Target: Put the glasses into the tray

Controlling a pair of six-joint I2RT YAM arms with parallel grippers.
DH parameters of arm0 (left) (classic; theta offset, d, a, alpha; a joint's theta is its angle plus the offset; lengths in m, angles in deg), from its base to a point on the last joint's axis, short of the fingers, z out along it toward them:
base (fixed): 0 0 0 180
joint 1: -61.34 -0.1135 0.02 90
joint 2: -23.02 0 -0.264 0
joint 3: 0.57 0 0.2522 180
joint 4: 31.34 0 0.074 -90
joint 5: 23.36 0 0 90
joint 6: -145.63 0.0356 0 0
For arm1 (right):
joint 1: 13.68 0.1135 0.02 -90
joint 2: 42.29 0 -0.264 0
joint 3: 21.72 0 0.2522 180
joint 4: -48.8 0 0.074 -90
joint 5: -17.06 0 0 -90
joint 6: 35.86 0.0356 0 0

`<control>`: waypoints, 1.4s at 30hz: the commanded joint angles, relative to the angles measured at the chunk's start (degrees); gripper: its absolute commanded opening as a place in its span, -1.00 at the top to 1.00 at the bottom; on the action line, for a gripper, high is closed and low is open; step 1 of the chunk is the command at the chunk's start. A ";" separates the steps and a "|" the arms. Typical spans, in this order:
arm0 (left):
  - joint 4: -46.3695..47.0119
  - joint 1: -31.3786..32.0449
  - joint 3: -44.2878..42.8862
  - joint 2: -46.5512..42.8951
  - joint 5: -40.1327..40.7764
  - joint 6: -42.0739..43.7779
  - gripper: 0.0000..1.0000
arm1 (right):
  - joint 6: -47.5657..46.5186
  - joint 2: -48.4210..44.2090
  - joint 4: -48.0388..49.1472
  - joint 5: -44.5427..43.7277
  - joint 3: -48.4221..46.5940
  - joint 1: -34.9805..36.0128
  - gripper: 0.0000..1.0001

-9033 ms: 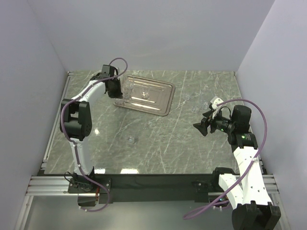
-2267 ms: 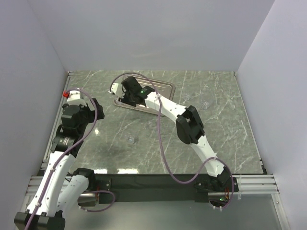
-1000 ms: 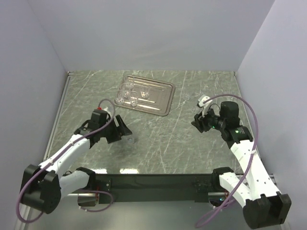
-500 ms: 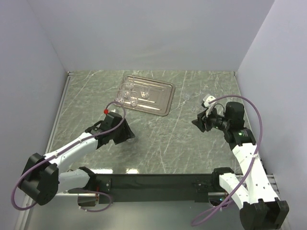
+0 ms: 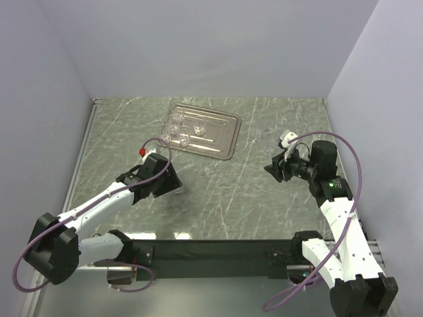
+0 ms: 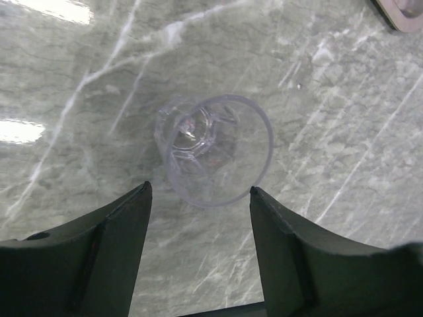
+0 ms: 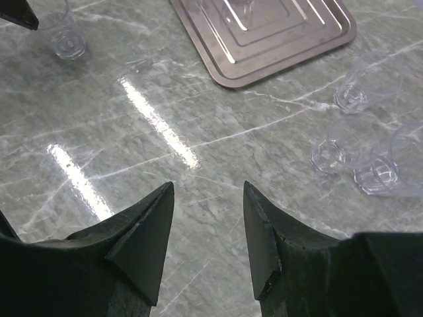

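Note:
The silver tray [image 5: 222, 131] lies at the back centre of the marble table, with three clear glasses [image 5: 177, 131] standing along its left side. Another clear glass [image 6: 215, 150] stands upright on the table. My left gripper [image 6: 200, 191] is open, its tips on either side of the near rim, the right tip about touching it. My right gripper [image 7: 208, 188] hangs open and empty over bare marble at the right. In its view, three more glasses [image 7: 367, 84] stand on the table to the right of the tray [image 7: 284, 39].
Grey walls close in the table on three sides. The tray's corner [image 6: 404, 14] shows at the top right of the left wrist view. The glass by my left gripper also shows far off in the right wrist view [image 7: 66, 36].
My left arm has come back toward me, bringing its open jaws up to the lone glass. The right arm is almost where it was, its jaws now less open.

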State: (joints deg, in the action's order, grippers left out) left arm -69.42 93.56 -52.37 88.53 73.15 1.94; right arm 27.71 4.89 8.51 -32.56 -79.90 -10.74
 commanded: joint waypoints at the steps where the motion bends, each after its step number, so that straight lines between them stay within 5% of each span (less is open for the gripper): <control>1: -0.99 0.12 -2.21 -0.92 2.90 0.43 -0.34 | -0.02 -0.77 1.74 1.45 0.74 -0.57 -0.07; 15: -1.79 -1.90 -7.13 7.33 6.07 -0.19 -0.12 | -0.28 -1.47 1.56 1.90 0.83 -1.36 -0.07; 19: -1.88 -2.08 -8.10 10.77 5.80 0.69 0.54 | -0.37 -1.56 1.48 1.98 0.83 -1.62 -0.07; 25: -0.47 -2.08 -9.76 12.62 5.63 4.46 0.99 | -0.46 -1.91 1.48 2.25 0.92 -2.15 -0.07; 33: 2.96 -2.08 -18.81 18.83 -0.61 19.39 0.99 | -0.81 -2.09 1.30 2.42 0.92 -2.41 -0.07; 42: -3.36 -2.17 -44.53 37.81 1.58 27.50 0.99 | -2.13 -2.53 0.60 3.39 1.01 -2.68 -0.08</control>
State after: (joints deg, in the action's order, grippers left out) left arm -71.21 91.51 -89.53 122.78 74.26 24.93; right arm 26.63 3.38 8.43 -30.42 -79.27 -12.97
